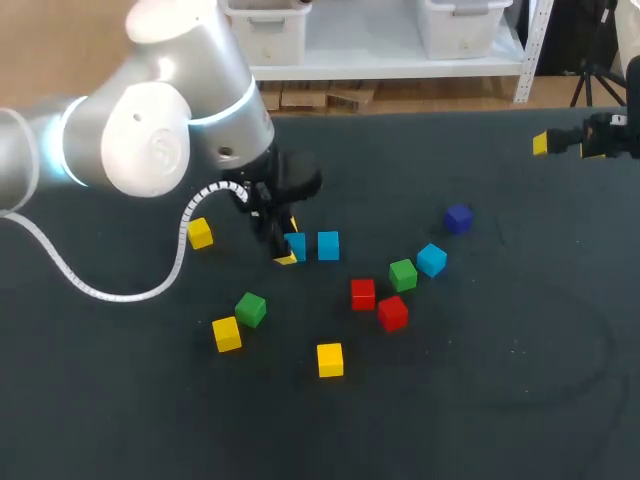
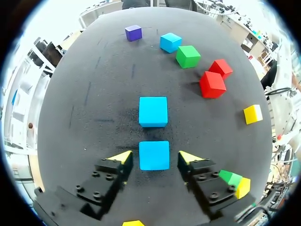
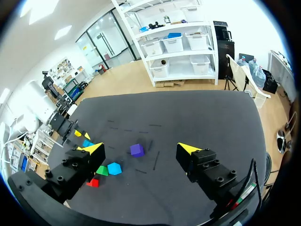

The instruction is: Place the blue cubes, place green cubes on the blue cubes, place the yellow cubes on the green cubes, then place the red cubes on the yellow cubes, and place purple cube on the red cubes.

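Note:
My left gripper (image 1: 285, 250) (image 2: 155, 157) is down at the table, open, its yellow tips on either side of a blue cube (image 1: 295, 246) (image 2: 154, 155) with a gap at each side. A second blue cube (image 1: 328, 245) (image 2: 153, 111) sits just to the right of it, and a third (image 1: 432, 259) lies farther right beside a green cube (image 1: 403, 274). Two red cubes (image 1: 363, 293) (image 1: 392, 312) lie close together. The purple cube (image 1: 458, 218) (image 3: 137, 150) sits alone. My right gripper (image 1: 568, 145) (image 3: 141, 148) hangs open and empty above the table's far right.
Yellow cubes lie at the left (image 1: 200, 233), front left (image 1: 227, 333) and front middle (image 1: 330, 359). Another green cube (image 1: 250, 309) touches the front-left yellow one. My left arm's white cable (image 1: 120, 293) trails over the table's left side.

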Available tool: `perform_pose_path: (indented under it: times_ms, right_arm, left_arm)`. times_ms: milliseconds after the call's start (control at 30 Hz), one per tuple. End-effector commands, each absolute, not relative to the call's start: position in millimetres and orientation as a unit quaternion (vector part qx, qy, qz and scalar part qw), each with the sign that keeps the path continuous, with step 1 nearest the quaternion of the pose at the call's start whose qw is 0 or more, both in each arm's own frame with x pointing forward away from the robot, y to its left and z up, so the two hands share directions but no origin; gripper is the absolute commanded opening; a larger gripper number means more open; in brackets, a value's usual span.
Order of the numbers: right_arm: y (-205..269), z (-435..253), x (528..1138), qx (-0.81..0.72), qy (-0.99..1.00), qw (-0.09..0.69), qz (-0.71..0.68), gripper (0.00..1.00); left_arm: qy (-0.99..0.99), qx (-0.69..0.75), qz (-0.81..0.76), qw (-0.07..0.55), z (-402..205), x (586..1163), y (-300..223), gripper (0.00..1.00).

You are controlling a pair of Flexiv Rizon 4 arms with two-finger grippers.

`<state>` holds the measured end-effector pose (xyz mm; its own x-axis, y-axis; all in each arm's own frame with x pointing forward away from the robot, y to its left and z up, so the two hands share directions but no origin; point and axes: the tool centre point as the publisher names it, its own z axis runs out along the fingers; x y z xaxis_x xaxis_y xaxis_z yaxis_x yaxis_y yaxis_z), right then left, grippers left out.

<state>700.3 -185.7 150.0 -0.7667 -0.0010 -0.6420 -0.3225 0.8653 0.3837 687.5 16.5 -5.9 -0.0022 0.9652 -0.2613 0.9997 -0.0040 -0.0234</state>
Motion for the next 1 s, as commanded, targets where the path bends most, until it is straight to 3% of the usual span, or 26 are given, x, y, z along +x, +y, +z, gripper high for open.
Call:
perform_pose_path:
  times_ms: [33,533,1000]
  right_arm:
    - [-185.1,150.2,699.9,-0.088,0.908,0.330,0.242,1.00]
    - [-185.1,150.2,699.9,-0.088,0.908,0.330,0.242,1.00]
    - [-185.1,150.2,699.9,-0.088,0.908,0.330,0.242,1.00]
  left_arm:
    - [0.709,0.692,-0.105,0.088,0.8,687.6,18.9,1.00]
    - [0.764,0.605,-0.159,0.159,73.0,694.3,42.8,1.00]
    - [0.727,0.649,-0.168,0.149,80.9,686.1,92.6,1.00]
